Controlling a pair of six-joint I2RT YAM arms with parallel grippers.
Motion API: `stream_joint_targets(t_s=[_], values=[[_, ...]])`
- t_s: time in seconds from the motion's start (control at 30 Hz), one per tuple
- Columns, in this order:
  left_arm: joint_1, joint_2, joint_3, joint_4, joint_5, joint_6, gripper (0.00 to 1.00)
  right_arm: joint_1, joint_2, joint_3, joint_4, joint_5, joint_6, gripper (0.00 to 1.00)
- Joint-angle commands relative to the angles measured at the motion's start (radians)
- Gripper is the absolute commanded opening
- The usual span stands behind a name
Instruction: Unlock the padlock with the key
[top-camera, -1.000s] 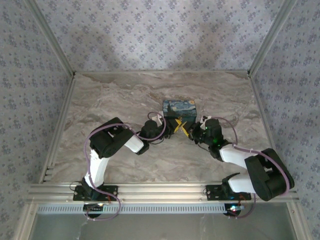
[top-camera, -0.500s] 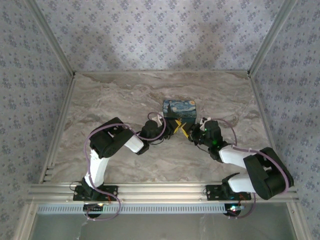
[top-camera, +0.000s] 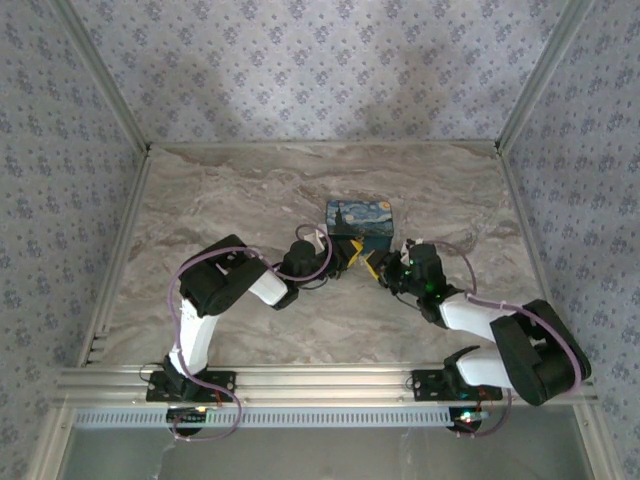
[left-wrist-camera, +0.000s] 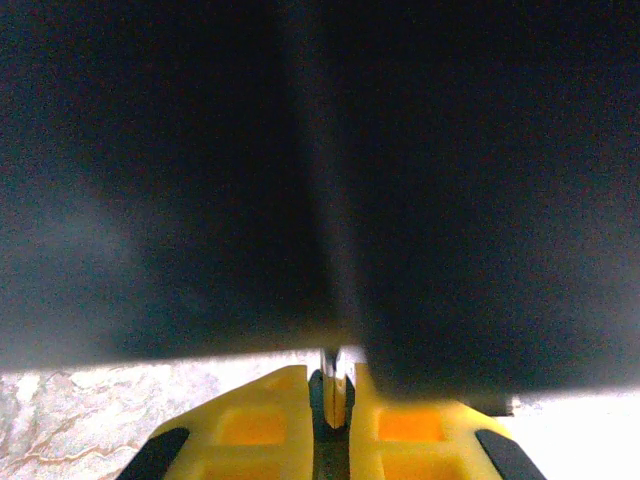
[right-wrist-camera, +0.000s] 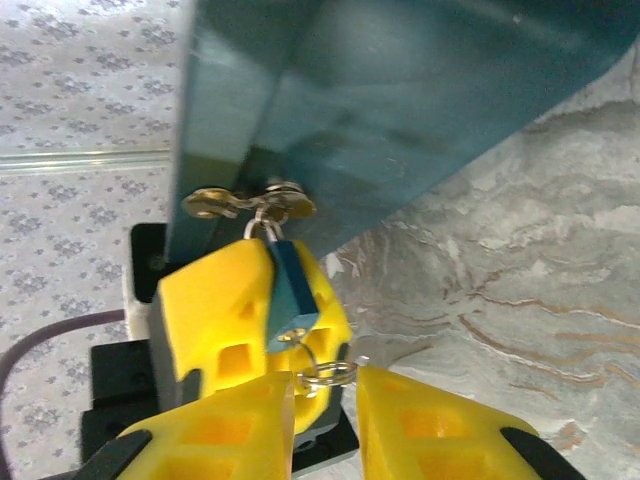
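Right wrist camera: the padlock (right-wrist-camera: 290, 292), a small blue block, hung by its shackle from the brass hasp (right-wrist-camera: 245, 202) on the blue box (right-wrist-camera: 420, 90), its lower end turned toward the lens. A silver key ring (right-wrist-camera: 327, 375) dangled from that end. A sliver of metal between ring and lock body suggested the key was seated or nearly so, though the blade was too small to make out.

The left fingers (right-wrist-camera: 205, 315) were pinched on the padlock from both sides, apparently to steady it against the hasp so it would not swing while the key was worked (the left wrist camera showed the same yellow pads (left-wrist-camera: 250, 430) all but closed on a thin edge, with the dark box wall looming above). The right fingers (right-wrist-camera: 430, 430) stood a narrow gap apart just below, with the ring lying between their tips. Whether they had hold of the ring or the key could not be told.

From the top external camera, both arms met at the near side of the box, which sat flat near the middle of the marble-patterned tabletop (top-camera: 250, 190). The step in hand appeared to be getting a firm grip on the key and turning it, and the shackle looked closed.
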Motion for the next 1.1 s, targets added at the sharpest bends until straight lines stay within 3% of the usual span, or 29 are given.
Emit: stream_joint_targets(t_s=[0.0, 0.3, 0.43, 0.57, 0.73, 0.87, 1.07], values=[[-0.011, -0.026, 0.017, 0.059, 0.018, 0.013, 0.0, 0.012, 0.023, 0.034, 0.033, 0.007, -0.009, 0.22], [-0.029, -0.02, 0.028, 0.059, 0.028, 0.007, 0.0, 0.01, 0.056, 0.072, 0.057, 0.014, -0.006, 0.05], [-0.032, -0.023, 0.022, 0.059, 0.027, 0.008, 0.0, 0.01, 0.079, 0.088, 0.069, 0.004, -0.005, 0.04], [-0.026, -0.03, 0.014, 0.05, 0.019, 0.015, 0.0, 0.004, 0.064, 0.079, 0.037, -0.002, -0.025, 0.13], [-0.007, -0.04, 0.005, 0.044, 0.009, 0.02, 0.0, -0.001, -0.044, 0.085, -0.186, 0.006, -0.13, 0.26], [0.001, -0.049, 0.009, 0.035, 0.014, 0.023, 0.0, 0.003, -0.156, 0.127, -0.435, 0.044, -0.264, 0.29], [0.002, -0.049, 0.016, 0.037, 0.019, 0.02, 0.0, 0.025, -0.2, 0.211, -0.657, 0.099, -0.449, 0.33]])
